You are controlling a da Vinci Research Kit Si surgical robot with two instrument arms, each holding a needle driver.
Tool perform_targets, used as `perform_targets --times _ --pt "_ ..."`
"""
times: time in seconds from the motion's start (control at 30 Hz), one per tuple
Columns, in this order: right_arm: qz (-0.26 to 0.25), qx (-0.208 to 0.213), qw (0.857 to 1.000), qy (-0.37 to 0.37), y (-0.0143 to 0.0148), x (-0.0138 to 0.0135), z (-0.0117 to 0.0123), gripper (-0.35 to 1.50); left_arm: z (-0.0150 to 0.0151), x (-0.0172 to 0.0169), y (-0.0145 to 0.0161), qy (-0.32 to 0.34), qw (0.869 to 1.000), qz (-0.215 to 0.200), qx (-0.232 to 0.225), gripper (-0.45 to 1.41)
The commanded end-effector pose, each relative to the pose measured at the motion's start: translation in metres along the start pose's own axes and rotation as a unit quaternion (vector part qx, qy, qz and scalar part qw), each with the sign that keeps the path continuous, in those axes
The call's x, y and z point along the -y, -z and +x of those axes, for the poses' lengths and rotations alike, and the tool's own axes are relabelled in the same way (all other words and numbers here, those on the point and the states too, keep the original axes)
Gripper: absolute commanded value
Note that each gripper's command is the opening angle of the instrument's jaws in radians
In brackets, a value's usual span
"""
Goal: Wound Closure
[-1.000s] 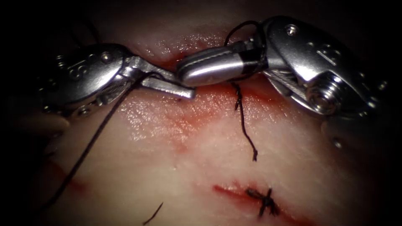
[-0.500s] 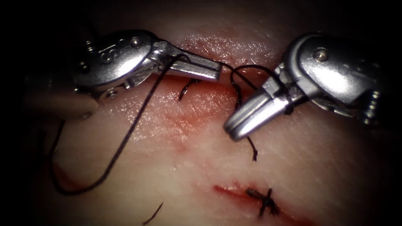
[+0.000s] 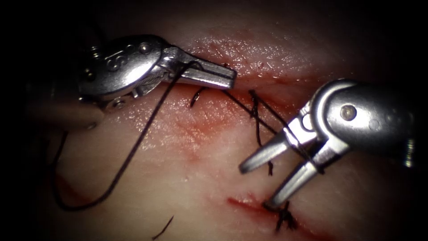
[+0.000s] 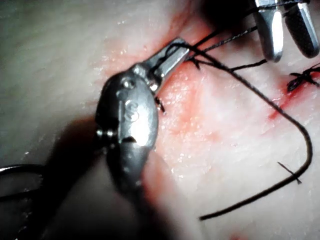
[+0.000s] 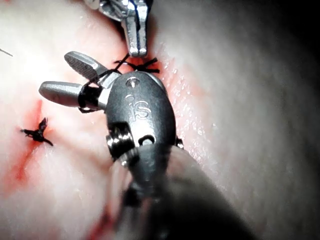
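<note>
Left tool: far left, over the tissue, jaws closed on the thread at the far stretch of the cut.
Right tool: right of centre, nearer than the left tool, jaws spread apart, thread wound around their base.
Thread: two strands run between the tools across the cut; a long loop hangs leftward and near from the left tool.
Tied stitch: near right, just beside the right tool's nearer jaw tip.
Cut end of thread: near, left of the stitch.
Red fluid: on tissue between the tools.
</note>
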Motion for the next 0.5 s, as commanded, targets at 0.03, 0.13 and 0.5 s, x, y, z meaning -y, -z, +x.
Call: perform_targets --times 0.03,0.13,0.5 --pt "-0.003 0.003 1.0 0.001 -0.0003 -0.0007 -0.0007 0.56 -0.0005 0.0003 -0.0005 -0.001 1.0 -0.001 -0.001 -0.45" --pt "-0.014 0.013 1.0 0.003 -0.0002 -0.0008 -0.0012 0.69 -0.0005 0.0003 -0.0005 -0.002 1.0 -0.001 0.0 -0.45" --pt "-0.029 0.061 0.997 0.027 -0.0008 -0.0013 -0.0028 0.69 -0.0009 -0.0002 -0.0006 -0.004 1.0 0.0 0.002 -0.45"
